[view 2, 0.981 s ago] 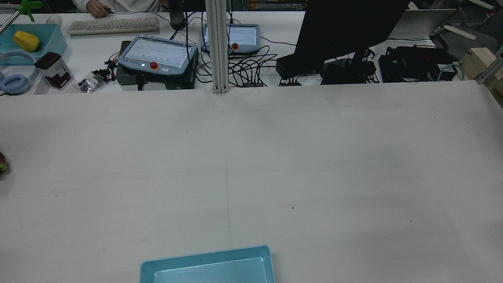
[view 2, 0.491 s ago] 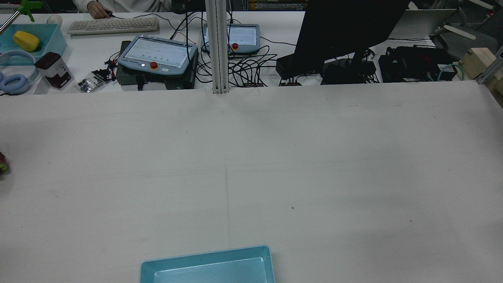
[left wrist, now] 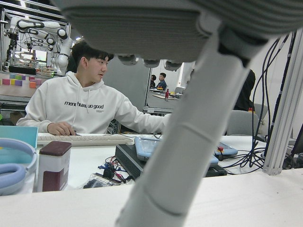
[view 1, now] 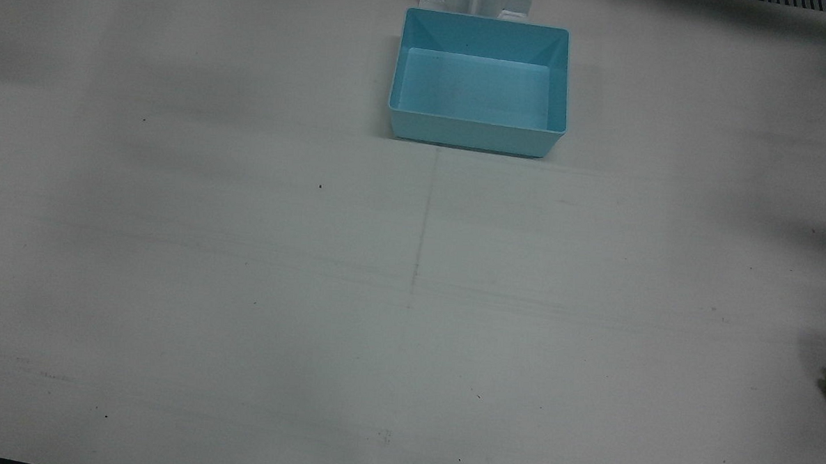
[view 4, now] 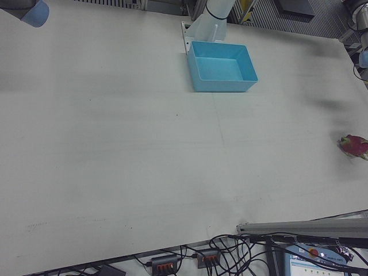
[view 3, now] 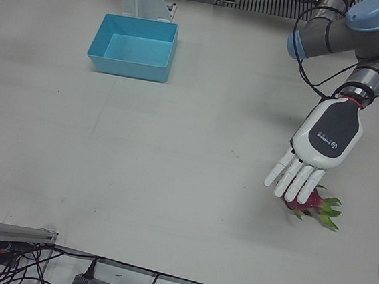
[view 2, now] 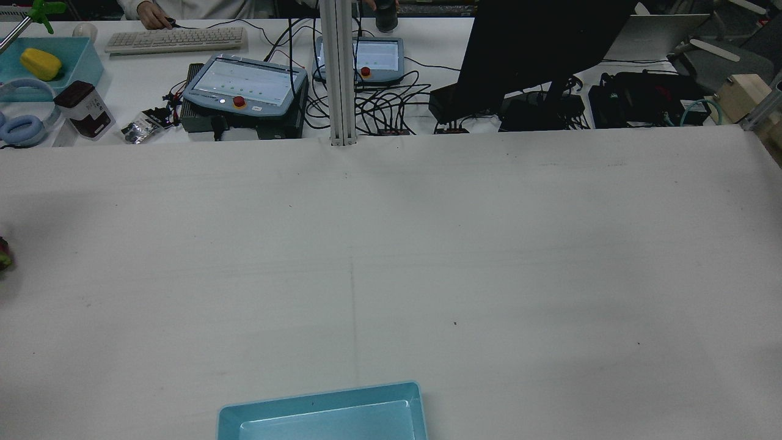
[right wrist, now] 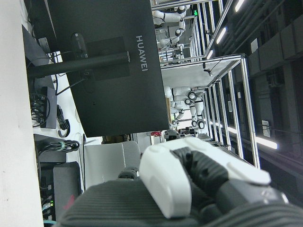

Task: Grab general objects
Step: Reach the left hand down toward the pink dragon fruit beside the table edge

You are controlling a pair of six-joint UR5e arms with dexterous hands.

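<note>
Rear view shows nothing moved on the counter (view 2: 391,256) over the last second, so my left hand (view 3: 312,157) hovers fingers spread above the dragon fruit (view 3: 314,204), far from the blue bin (view 3: 133,47), grasp not begun.

One white tabletop (view 2: 489,244) carries one blue bin (view 1: 480,81) and one pink dragon fruit (view 3: 314,206). One robot hand (view 3: 316,151) shows over it. On the far desk: two control tablets (view 2: 244,85) (each with a red button), one keyboard (view 2: 176,39), one monitor (view 2: 537,43), one person (left wrist: 80,101).
</note>
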